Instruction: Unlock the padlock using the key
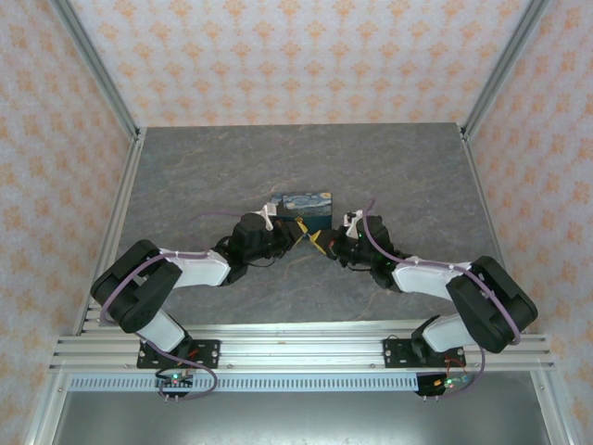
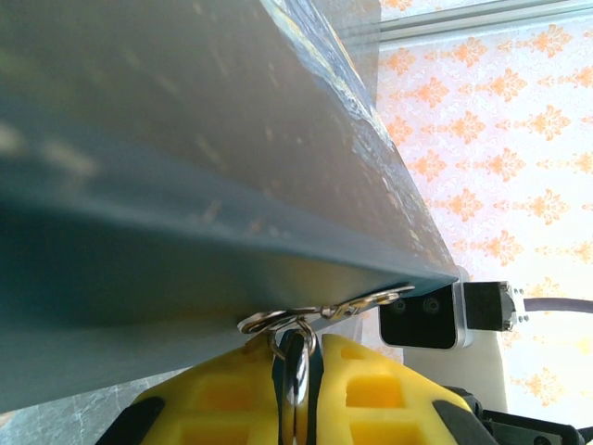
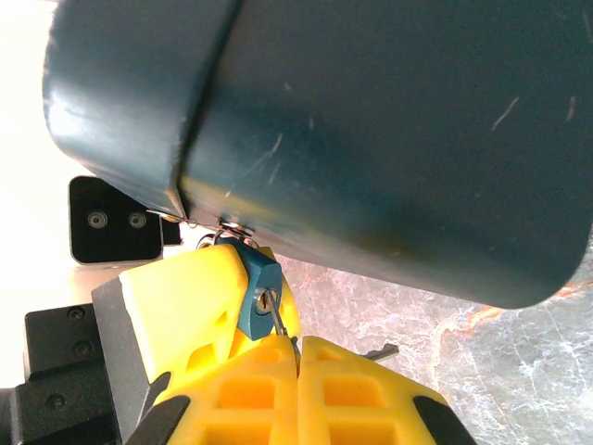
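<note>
Robot test cell, aluminium frame [image 1: 306, 345], wallpapered walls [image 1: 296, 56]

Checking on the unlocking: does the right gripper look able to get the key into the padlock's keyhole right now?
Likely yes: the right gripper, shut on the key, seems to have its tip in the padlock keyhole, with nothing between them.

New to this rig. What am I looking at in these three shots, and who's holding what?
Two robot arms are bolted at a table's near edge. The overhead camera shows both reaching to a painted box on the grey table. The other two pictures come from cameras on each wrist, looking past yellow fingers. The left gripper is shut on the small blue padlock at the box's latch. The right gripper is shut on a key seated in the small blue padlock hanging from the box's latch.
</note>
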Tool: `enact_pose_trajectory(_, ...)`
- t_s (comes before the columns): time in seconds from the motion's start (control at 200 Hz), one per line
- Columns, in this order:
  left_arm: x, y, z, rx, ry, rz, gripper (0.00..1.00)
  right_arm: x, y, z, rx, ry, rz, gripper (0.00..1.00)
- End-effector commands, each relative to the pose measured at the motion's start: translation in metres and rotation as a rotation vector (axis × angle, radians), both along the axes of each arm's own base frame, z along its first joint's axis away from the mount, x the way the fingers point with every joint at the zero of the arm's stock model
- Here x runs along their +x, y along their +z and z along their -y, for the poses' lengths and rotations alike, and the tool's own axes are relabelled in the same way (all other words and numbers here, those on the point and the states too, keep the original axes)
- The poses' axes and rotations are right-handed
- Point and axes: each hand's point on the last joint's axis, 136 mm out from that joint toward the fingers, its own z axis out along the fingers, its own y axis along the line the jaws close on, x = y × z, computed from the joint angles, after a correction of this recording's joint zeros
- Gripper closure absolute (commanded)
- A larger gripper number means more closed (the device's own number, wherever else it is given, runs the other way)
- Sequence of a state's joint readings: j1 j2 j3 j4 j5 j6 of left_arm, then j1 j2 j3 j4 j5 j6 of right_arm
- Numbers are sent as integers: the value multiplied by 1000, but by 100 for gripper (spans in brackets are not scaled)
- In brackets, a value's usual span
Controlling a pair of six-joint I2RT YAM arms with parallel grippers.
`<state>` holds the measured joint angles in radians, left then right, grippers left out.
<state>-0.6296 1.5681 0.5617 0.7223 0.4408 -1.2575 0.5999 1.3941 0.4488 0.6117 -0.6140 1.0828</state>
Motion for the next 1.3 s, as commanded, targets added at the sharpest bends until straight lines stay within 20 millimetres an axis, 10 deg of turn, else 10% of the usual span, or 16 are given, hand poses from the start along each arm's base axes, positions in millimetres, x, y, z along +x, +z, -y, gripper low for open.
enact_pose_trajectory(0.0, -10, 45, 20, -106, -103, 63, 100, 10, 30, -9, 34, 54, 122, 100)
enact_pose_trajectory(1.291, -16, 48, 25, -176, -149, 45, 100, 28, 21, -6, 88, 75, 71, 100)
